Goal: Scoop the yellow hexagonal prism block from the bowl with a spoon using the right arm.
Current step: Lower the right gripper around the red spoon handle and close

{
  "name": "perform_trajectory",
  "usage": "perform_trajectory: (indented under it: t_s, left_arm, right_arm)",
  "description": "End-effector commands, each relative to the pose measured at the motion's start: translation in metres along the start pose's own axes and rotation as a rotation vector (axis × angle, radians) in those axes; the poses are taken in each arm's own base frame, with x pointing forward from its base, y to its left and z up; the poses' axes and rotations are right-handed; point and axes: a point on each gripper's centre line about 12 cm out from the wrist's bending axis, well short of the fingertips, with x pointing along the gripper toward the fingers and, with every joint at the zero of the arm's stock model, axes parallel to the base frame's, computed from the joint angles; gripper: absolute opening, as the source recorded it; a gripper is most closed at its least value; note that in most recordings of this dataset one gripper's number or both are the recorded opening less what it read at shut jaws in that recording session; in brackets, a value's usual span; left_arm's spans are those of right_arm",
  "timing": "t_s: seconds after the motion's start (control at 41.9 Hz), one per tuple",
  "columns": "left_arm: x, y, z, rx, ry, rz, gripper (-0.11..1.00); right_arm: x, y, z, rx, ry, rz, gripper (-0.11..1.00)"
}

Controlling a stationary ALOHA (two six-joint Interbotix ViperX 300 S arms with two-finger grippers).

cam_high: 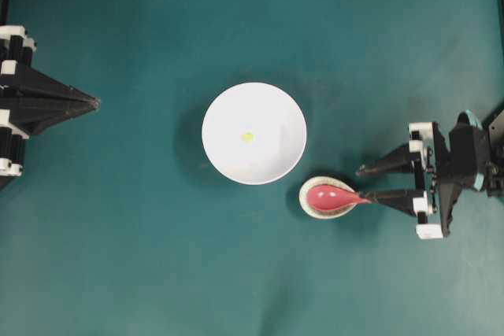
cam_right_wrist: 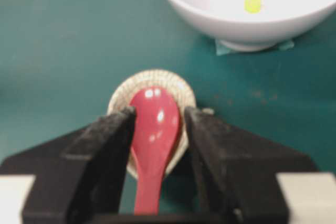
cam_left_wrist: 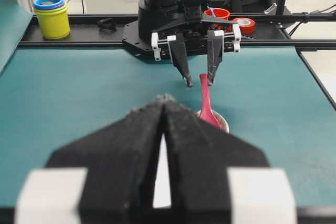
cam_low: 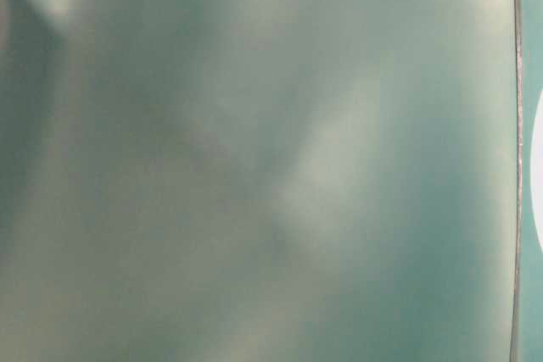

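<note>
The white bowl (cam_high: 268,108) stands mid-table with the tiny yellow block (cam_high: 247,136) inside it. The red-pink spoon (cam_high: 335,197) lies with its scoop on a speckled oval rest (cam_high: 309,204), just right of the bowl. My right gripper (cam_high: 368,184) is open at the spoon's handle. In the right wrist view the spoon (cam_right_wrist: 152,124) lies between the spread fingers (cam_right_wrist: 110,140), nearer the left one, with bowl (cam_right_wrist: 210,9) and block (cam_right_wrist: 253,2) beyond. My left gripper (cam_high: 96,102) is shut and empty at the far left. In its wrist view (cam_left_wrist: 164,100) it hides most of the bowl.
The table-level view is a blur. Beyond the table's edge in the left wrist view are a yellow cup with a blue ring (cam_left_wrist: 51,17) and red tape rolls (cam_left_wrist: 244,24). Green tape (cam_right_wrist: 226,48) shows under the bowl's foot.
</note>
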Motion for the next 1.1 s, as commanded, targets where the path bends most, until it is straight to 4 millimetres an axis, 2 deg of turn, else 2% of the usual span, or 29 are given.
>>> perform_trajectory:
  t_s: [0.0,0.478,1.075]
  left_arm:
    - [0.002,0.000,0.006,0.002,-0.014,0.000,0.00]
    - [0.002,0.000,0.004,0.000,0.002,0.000,0.00]
    - [0.002,0.000,0.002,0.000,0.012,0.000,0.00]
  right_arm:
    - [0.002,0.005,0.000,0.004,-0.011,0.003,0.48]
    - [0.003,0.008,-0.023,0.048,0.069,0.002,0.48]
    - [0.001,0.006,-0.028,0.042,0.095,-0.004,0.48]
